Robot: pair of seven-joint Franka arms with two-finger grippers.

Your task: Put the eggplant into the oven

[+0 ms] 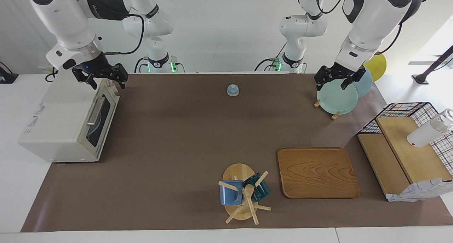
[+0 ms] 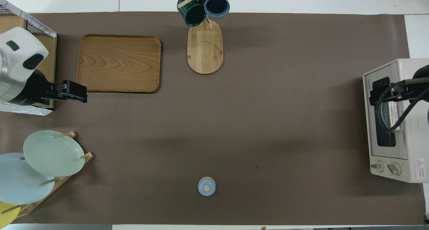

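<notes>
Even, bright, diffuse illumination in both views; strong daylight enters at the left arm's end of the table and washes out that upper corner of the facing view. Soft, broad shadows of the arms lie across the brown mat [image 1: 184, 137], and a narrow shadow edges the wooden tray [image 1: 317, 172]. Focus is sharp throughout, with no motion blur.

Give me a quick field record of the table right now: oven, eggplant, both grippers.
oven: at the right arm's end of the table, door shut
eggplant: not visible in either view
right gripper: open, empty, above the oven's top front edge
left gripper: open, empty, over the mat between the plate rack and the wooden tray, waiting
</notes>
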